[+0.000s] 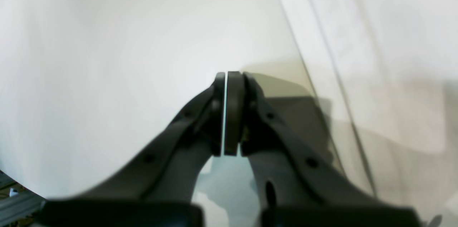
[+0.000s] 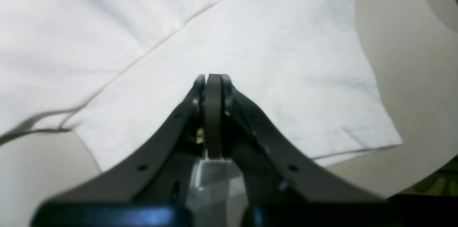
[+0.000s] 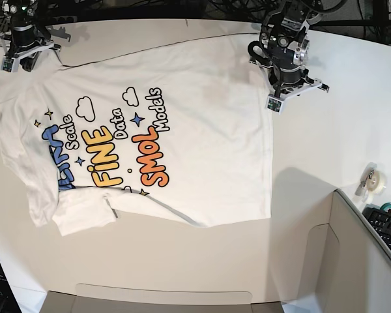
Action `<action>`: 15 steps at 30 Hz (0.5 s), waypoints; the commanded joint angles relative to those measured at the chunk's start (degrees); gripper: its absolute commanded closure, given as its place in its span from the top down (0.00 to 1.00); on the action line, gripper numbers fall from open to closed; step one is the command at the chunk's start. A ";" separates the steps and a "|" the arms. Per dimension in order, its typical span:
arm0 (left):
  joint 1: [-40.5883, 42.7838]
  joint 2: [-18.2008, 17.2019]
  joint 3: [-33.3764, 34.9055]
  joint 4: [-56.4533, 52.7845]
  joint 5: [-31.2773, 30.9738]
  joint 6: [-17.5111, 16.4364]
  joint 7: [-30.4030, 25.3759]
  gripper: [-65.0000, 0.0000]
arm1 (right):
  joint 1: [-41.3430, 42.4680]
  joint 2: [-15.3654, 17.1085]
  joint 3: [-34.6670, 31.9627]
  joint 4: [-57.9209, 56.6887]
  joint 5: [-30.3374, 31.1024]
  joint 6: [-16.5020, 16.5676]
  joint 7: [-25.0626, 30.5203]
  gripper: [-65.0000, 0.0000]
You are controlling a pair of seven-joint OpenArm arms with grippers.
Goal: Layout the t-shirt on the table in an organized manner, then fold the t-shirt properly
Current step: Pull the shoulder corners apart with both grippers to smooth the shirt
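The white t-shirt [image 3: 182, 150] lies spread flat on the white table [image 3: 326, 137], print side up, with its hem toward the right of the base view. My left gripper [image 3: 272, 103] is shut and empty just above the table beside the hem's far corner. In the left wrist view it [image 1: 226, 74] hovers over bare table [image 1: 107, 59] with the hem [image 1: 375, 41] to its right. My right gripper [image 3: 10, 64] is shut and empty over the far sleeve. In the right wrist view it [image 2: 213, 77] sits above that sleeve [image 2: 268, 48].
A tape roll [image 3: 373, 179] and a keyboard [image 3: 388, 228] sit at the right. A grey box-like panel [image 3: 352, 261] fills the lower right. Cables run along the far edge [image 3: 234, 8]. The near sleeve [image 3: 78, 218] lies slightly rumpled.
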 commanded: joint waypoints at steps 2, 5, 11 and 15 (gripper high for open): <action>-1.24 -0.80 -1.69 1.25 1.07 0.55 -0.93 0.00 | -2.40 -0.64 -0.20 -0.05 -0.12 1.04 -6.97 0.00; -1.50 -0.62 -5.12 1.95 1.07 0.28 -1.36 0.00 | -3.81 -0.73 -0.37 1.45 -0.03 1.04 -6.97 0.00; -3.35 -0.71 -5.56 6.26 0.89 0.28 -1.28 0.00 | -4.60 -1.78 -0.20 4.70 -0.12 1.04 -6.97 0.00; -3.17 -0.45 -5.64 9.78 0.54 0.20 -1.54 0.09 | -4.42 -1.87 0.07 7.25 0.14 1.04 -6.62 0.00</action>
